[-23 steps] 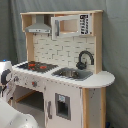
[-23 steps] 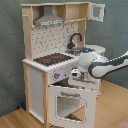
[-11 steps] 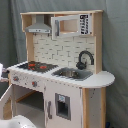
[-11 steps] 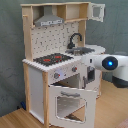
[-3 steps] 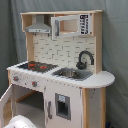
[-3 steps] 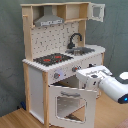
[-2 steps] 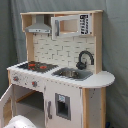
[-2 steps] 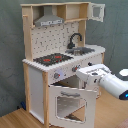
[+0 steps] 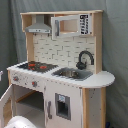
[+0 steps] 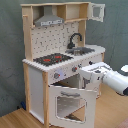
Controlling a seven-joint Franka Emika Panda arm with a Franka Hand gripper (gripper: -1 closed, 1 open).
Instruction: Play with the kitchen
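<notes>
Toy kitchen with its oven door open, my arm at the front.

In the first exterior view the kitchen (image 9: 60,70) fills the picture; a white rounded piece of my arm (image 9: 20,122) shows at the bottom, the claw itself unseen. The sink basin (image 9: 70,74) looks empty. In the second exterior view the claw (image 10: 90,74) sits just before the knob panel, above the open oven door (image 10: 72,102); I cannot tell whether it is open or closed. The oven cavity behind looks empty. I judge play is midway, with knobs and the open door left to handle.
</notes>
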